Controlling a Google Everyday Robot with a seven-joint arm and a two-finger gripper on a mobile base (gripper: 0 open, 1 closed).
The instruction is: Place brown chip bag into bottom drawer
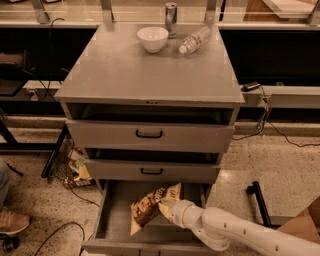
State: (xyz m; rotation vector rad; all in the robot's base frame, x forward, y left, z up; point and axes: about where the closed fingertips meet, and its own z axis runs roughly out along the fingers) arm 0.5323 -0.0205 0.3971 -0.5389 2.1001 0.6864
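Lowering a chip bag into the open bottom drawer.

Reaching in from the lower right, the pincer (169, 209) is closed on the pale upper end of the chip bag (147, 207) and holding it slanted, its lower end dipping toward the grey floor of the bottom drawer (116, 215); whether that end is touching down is hard to tell. The drawer is standing pulled out and the bag is hanging inside its walls, so only letting go and pulling the arm clear seem left. Above, the two handled drawers (150, 135) are sitting slightly ajar, and the counter (145, 75) is carrying a bowl (152, 38), a bottle (195, 40) and a can (171, 12).
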